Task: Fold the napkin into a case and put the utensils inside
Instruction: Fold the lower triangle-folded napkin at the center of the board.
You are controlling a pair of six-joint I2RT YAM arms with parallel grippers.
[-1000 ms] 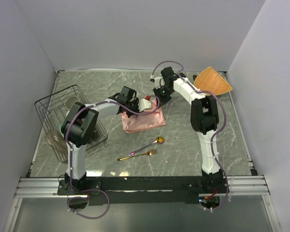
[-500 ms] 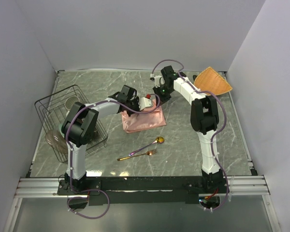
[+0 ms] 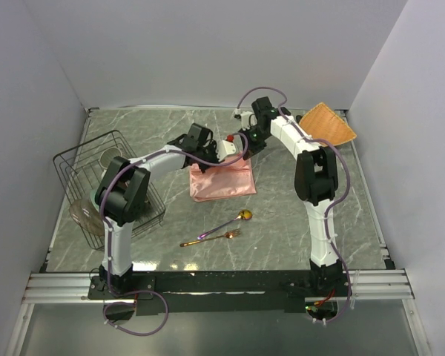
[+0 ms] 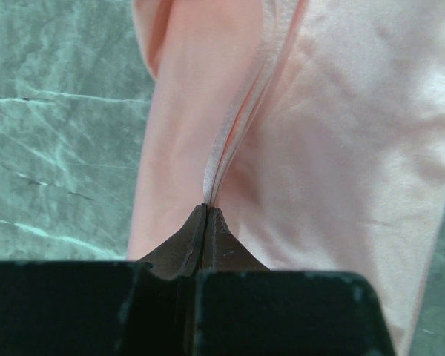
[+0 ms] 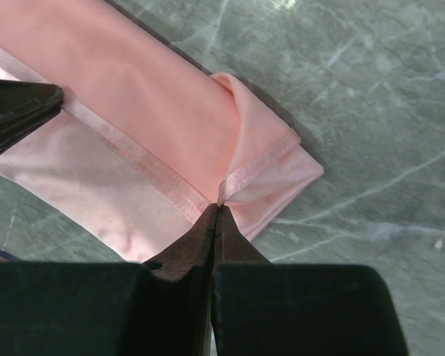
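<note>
Pink napkin (image 3: pixel 222 182), arms at far edge, spoon (image 3: pixel 224 225), fork (image 3: pixel 210 239) nearer

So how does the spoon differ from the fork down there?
The spoon ends in a round gold bowl and has a purplish handle; the fork ends in tines and looks gold throughout. The spoon lies farther back on the table, the fork nearer. Both lie loose, heads pointing right.

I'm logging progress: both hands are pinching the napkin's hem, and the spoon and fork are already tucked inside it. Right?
No. The left hand and right hand do pinch the napkin at its hem, but the top external view shows the spoon and fork lying on the table outside it.
</note>
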